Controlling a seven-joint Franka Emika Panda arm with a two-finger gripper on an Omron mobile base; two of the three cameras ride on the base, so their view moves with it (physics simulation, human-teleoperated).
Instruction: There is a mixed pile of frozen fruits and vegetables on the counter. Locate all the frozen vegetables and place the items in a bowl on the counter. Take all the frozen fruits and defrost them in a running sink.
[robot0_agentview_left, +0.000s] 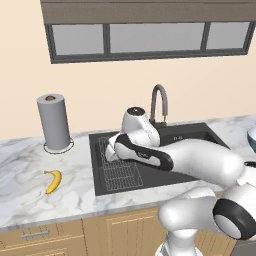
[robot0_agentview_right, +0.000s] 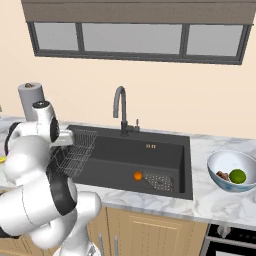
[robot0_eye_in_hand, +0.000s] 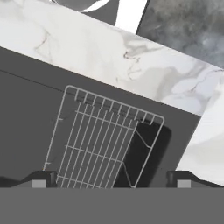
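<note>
Claw (robot0_eye_in_hand: 112, 178) gapes wide, empty, over the wire rack (robot0_eye_in_hand: 98, 144); reaching for the banana (robot0_agentview_left: 53, 181) at nine o'clock, it could snag the rack.

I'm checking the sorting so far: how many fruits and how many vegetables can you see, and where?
Fruits: 3 – banana on the counter, orange in the sink, lime in the bowl.
Vegetables: 1 – brown lump, in the bowl.
Total: 4
</note>
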